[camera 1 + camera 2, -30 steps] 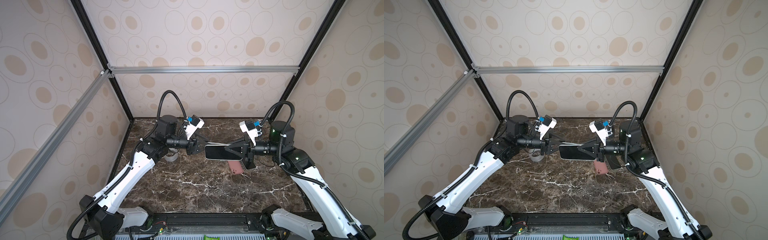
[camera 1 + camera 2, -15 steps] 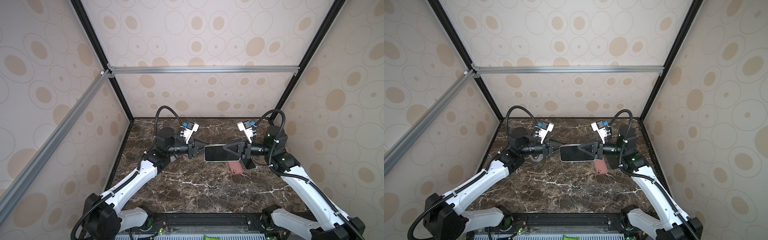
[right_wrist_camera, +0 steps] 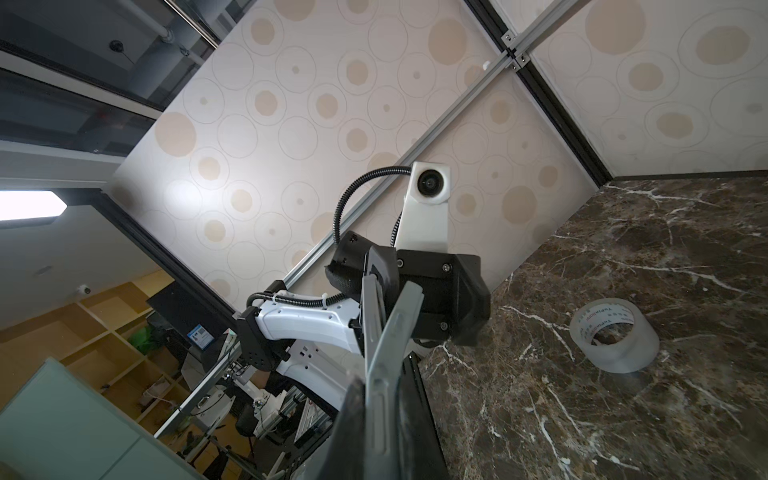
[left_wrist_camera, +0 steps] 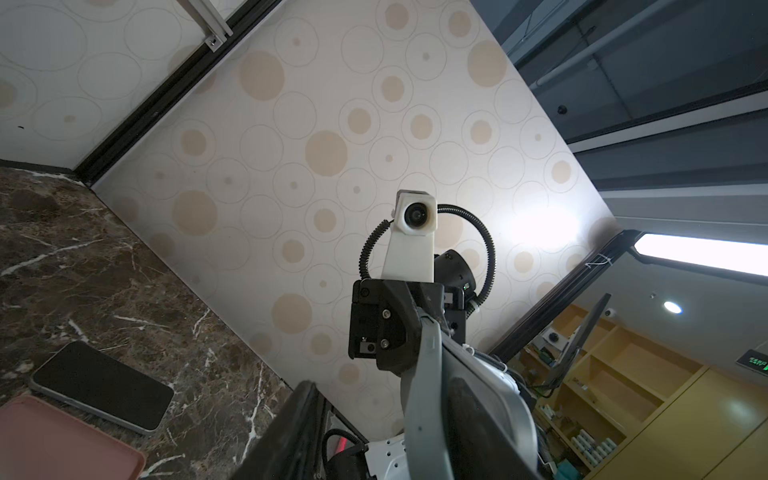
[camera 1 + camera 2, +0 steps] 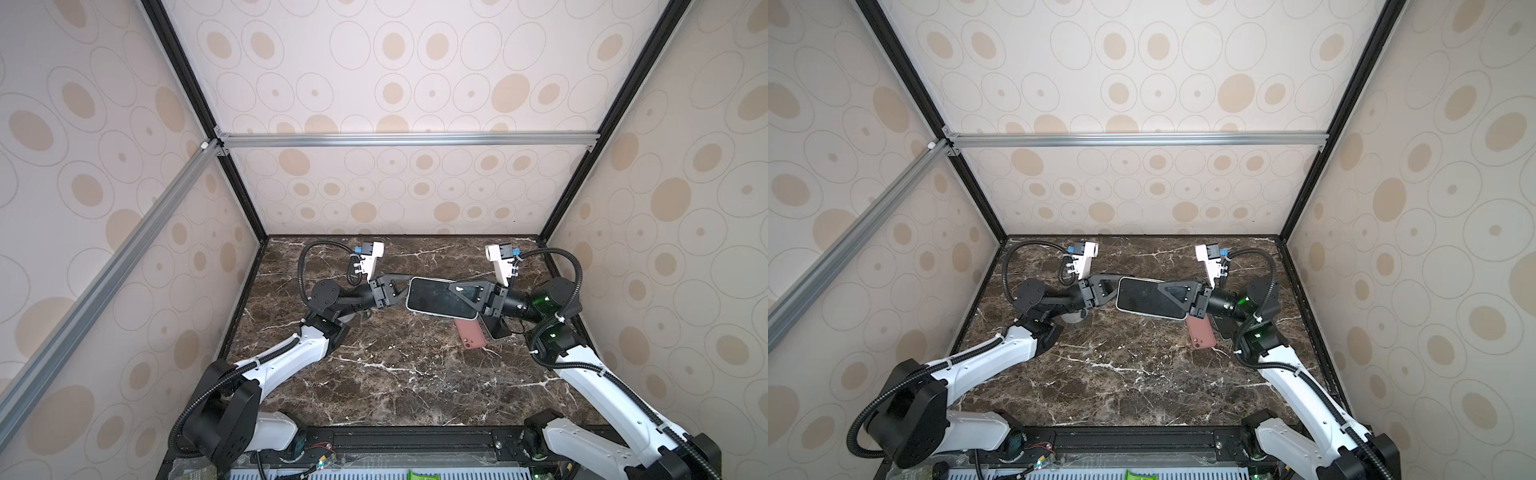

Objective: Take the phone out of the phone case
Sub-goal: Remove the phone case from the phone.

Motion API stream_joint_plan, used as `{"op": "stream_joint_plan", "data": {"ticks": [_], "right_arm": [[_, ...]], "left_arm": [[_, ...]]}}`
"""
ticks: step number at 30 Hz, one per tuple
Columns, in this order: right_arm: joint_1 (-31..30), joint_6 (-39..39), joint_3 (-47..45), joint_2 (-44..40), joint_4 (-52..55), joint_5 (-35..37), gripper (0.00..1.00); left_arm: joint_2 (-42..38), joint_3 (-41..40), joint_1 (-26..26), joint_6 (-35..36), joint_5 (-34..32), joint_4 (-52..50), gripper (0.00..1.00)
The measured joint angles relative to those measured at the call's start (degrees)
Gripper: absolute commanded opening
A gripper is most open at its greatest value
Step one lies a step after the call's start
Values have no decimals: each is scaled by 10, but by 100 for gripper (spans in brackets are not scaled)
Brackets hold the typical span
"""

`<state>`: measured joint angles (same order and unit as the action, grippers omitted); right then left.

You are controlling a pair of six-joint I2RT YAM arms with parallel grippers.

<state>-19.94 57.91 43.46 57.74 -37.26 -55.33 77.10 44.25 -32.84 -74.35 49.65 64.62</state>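
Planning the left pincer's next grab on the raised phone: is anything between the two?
Nothing visible. The left pincer sits right at the free end of the phone, which the right pincer holds in the air. The pink case lies on the table below, out of the path.

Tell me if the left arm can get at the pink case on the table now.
Probably yes: the pink case's near end lies bare on the table. The phone in the right gripper overhangs its far end, so the left gripper must go round.
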Motion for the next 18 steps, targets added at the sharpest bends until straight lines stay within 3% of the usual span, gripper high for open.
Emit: {"op": "stream_joint_plan", "data": {"ticks": [7,13,18], "right_arm": [[0,29,-2,11,-45,5,0],[2,38,2,33,-52,-1,0],[4,40,14,52,-52,-15,0]], "left_arm": [[-2,-2,-10,-21,-21,21,39],[-15,-2,-11,11,-27,-9,26],[-16,-3,-11,24,-28,-9,21]]}}
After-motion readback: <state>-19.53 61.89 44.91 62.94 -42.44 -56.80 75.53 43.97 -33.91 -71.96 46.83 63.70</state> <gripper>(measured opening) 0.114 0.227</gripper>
